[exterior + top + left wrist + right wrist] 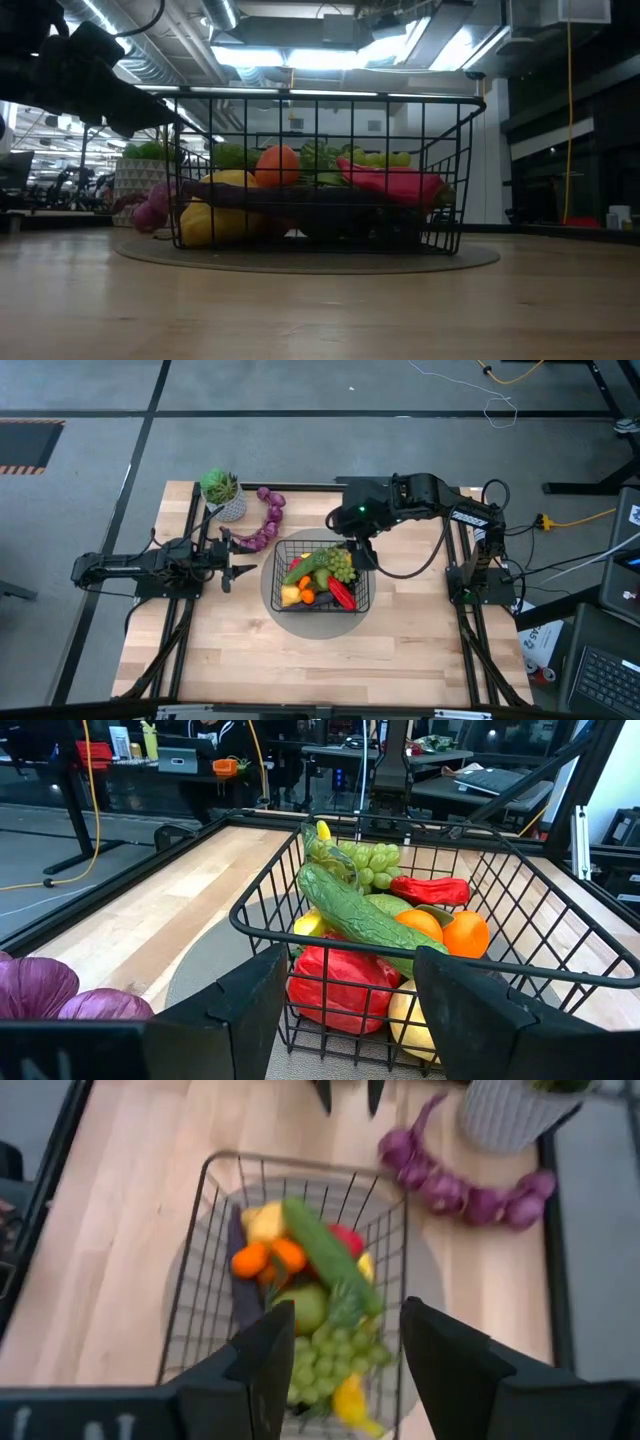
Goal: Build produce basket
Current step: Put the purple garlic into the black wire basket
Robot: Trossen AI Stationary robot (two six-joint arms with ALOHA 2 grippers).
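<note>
Basket (318, 603) sits on grey round mat (272, 592) at table (300, 660) centre. It holds cucumber (355, 912), green grapes (330, 1365), red peppers (340, 982), orange fruit (465, 933) and yellow pcs.

Purple onions (268, 520) lie outside the basket, beside white plant pot (225, 495).

L gripper (238, 568): low, just beside basket's left wall, fingers spread, nothing held.

R gripper (362, 555): above basket's far-right corner, over the green grapes, fingers apart, nothing between them.
</note>
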